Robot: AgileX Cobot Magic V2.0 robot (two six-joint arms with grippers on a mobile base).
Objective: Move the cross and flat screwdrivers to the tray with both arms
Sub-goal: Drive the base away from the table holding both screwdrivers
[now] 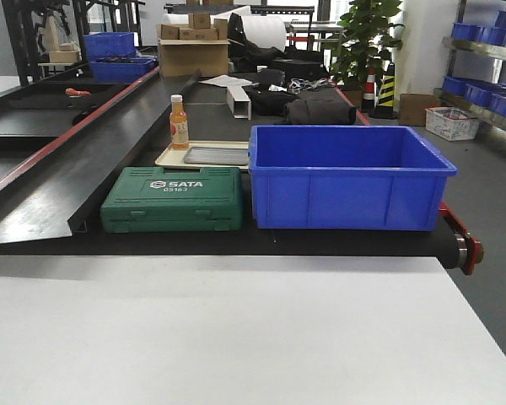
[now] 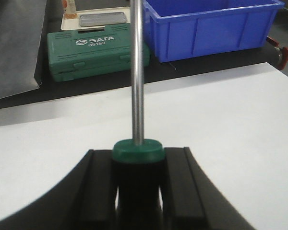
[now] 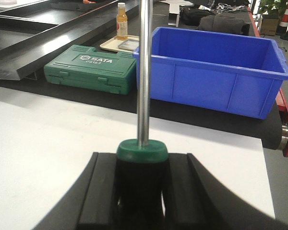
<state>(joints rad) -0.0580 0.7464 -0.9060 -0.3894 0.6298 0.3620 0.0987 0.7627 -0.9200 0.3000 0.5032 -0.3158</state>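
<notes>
In the left wrist view my left gripper (image 2: 138, 155) is shut on the black-and-green handle of one screwdriver (image 2: 138, 86). Its silver shaft runs straight ahead and leaves the top of the frame. My right gripper (image 3: 142, 158) grips the handle of the other screwdriver (image 3: 144, 81) the same way. Both tips are out of frame, so I cannot tell cross from flat. The grey metal tray (image 1: 215, 155) lies on the black belt beyond the white table, also seen as the tray (image 2: 101, 19) and the tray (image 3: 130, 45). The front view shows neither arm.
A green SATA case (image 1: 172, 199) stands on the belt between the white table (image 1: 236, 337) and the grey tray, with a big blue bin to its right. The tray rests on a cream plastic tray (image 1: 170, 157) beside an orange bottle (image 1: 179, 123).
</notes>
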